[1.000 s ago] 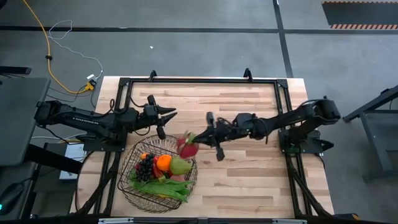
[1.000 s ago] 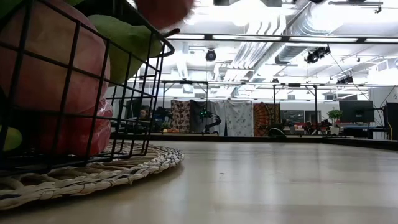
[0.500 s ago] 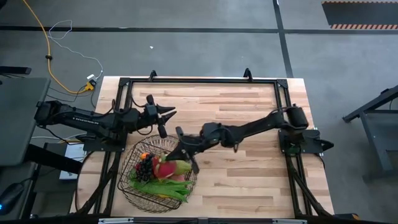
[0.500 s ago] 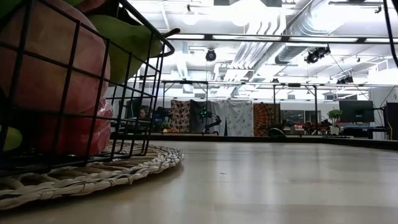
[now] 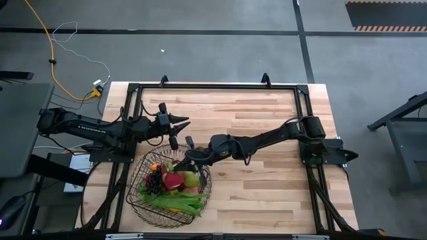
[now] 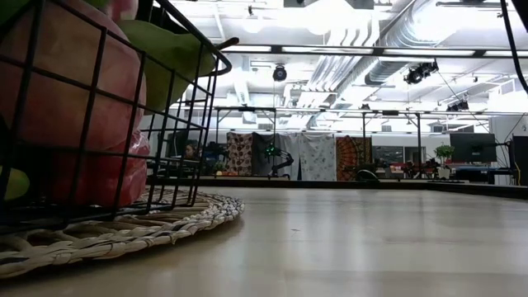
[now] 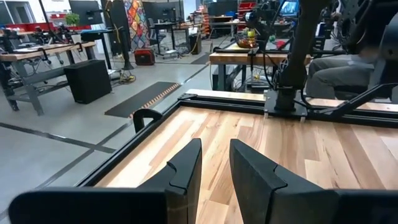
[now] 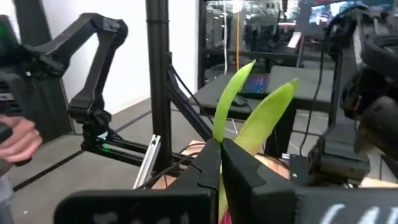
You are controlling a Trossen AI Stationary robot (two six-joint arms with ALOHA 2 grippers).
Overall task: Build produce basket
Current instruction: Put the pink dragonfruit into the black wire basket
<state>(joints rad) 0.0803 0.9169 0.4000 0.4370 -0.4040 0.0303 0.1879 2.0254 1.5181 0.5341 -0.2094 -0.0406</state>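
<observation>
The wire basket (image 5: 135, 193) stands near the table's front left on a woven mat (image 6: 124, 231). It holds produce: dark grapes (image 5: 155, 181), an orange (image 5: 155, 167), a green pear (image 5: 193, 179) and green beans (image 5: 183, 205). The pink dragon fruit (image 5: 172, 179) lies on top of them. My right gripper (image 5: 188, 157) reaches over the basket's far right rim and is shut on the dragon fruit. My left gripper (image 5: 183, 121) hovers beyond the basket's far rim, narrowly open, with nothing between its fingers (image 7: 186, 162). My right gripper pinches the dragon fruit's green leaf tips (image 8: 231, 124) between its two shut fingers. The fingers come from the table's right, about level. The pink body (image 5: 172, 179) sits below and ahead of the fingers, among the other produce in the basket.
A black frame rail (image 5: 213, 87) runs around the table's far and side edges. Bare wood (image 5: 267, 187) spreads to the right of the basket. In the right wrist view a person's hand (image 8: 15, 140) shows beyond the table.
My right gripper has carried the dragon fruit toward the table's left and slightly down, from mid-table to over the basket, staying shut. The fruit, which hung clear beside the rim, now lies among the produce inside the basket.
</observation>
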